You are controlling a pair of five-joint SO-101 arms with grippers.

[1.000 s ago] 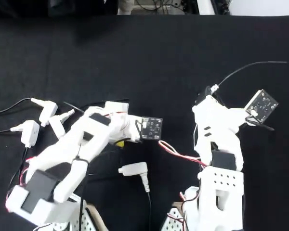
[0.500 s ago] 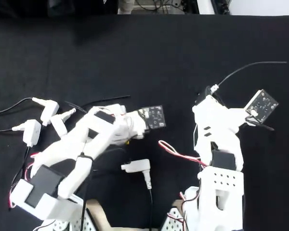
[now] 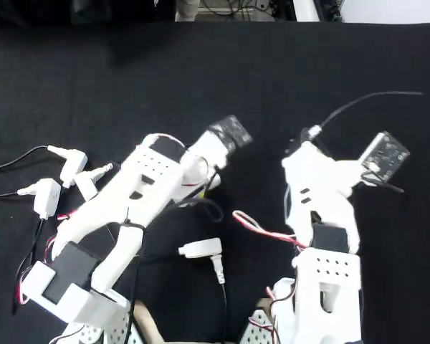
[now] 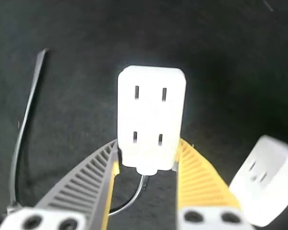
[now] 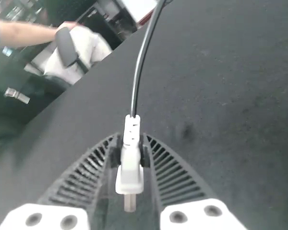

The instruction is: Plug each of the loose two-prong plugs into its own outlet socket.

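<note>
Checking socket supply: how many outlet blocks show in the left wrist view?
2. One block is held in the left gripper; the other block sits close beside it on the black table. More may be hidden under the arm.

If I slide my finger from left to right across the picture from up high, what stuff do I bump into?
Bunch of white plugs → white outlet block with its cord → red and white wires → right arm → black camera board on that arm's wrist.
</note>
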